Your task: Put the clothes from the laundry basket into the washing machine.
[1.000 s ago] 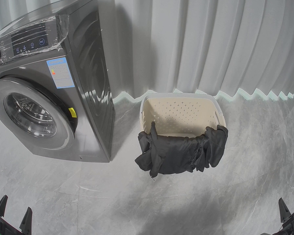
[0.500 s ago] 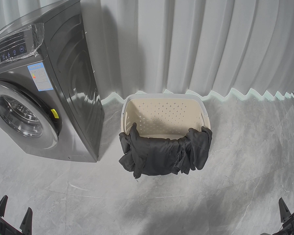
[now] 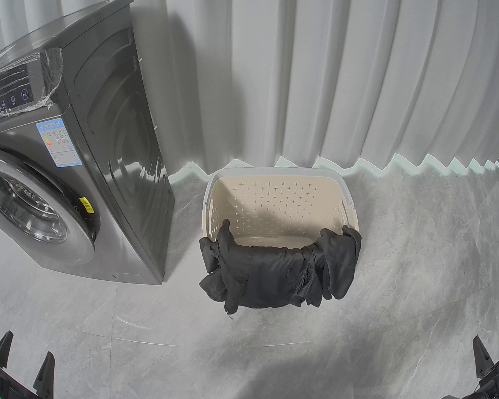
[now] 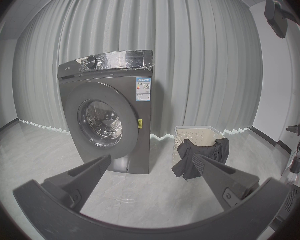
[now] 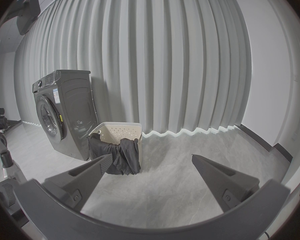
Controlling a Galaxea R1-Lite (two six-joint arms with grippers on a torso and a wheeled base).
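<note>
At the left of the frame stands the dark grey front-loading washing machine point(image 3: 94, 156), its round glass door point(image 3: 27, 211) ajar. In the lower left corner of the head view the left gripper point(image 3: 26, 356) hangs low over the pale marbled floor point(image 3: 260, 350), its two black fingers spread apart and holding nothing.

At centre frame sits the cream perforated plastic laundry basket point(image 3: 277, 172), just beside the machine's right flank and in front of the white pleated curtain point(image 3: 316, 67). A black crumpled garment point(image 3: 271, 272) is draped over the basket's near rim, part of it hanging down the outside wall. Its long axis runs across the frame, left to right, along that rim.

In the lower right corner the right gripper point(image 3: 492, 331) is likewise spread and empty.

The garment lies ahead of both grippers and between them, well apart from each. It sits slightly right of centre, so the right arm looks marginally the nearer, while the left arm is on the machine's side. Nothing is loaded yet, and the ajar door will probably need swinging wider before the garment can go in.
</note>
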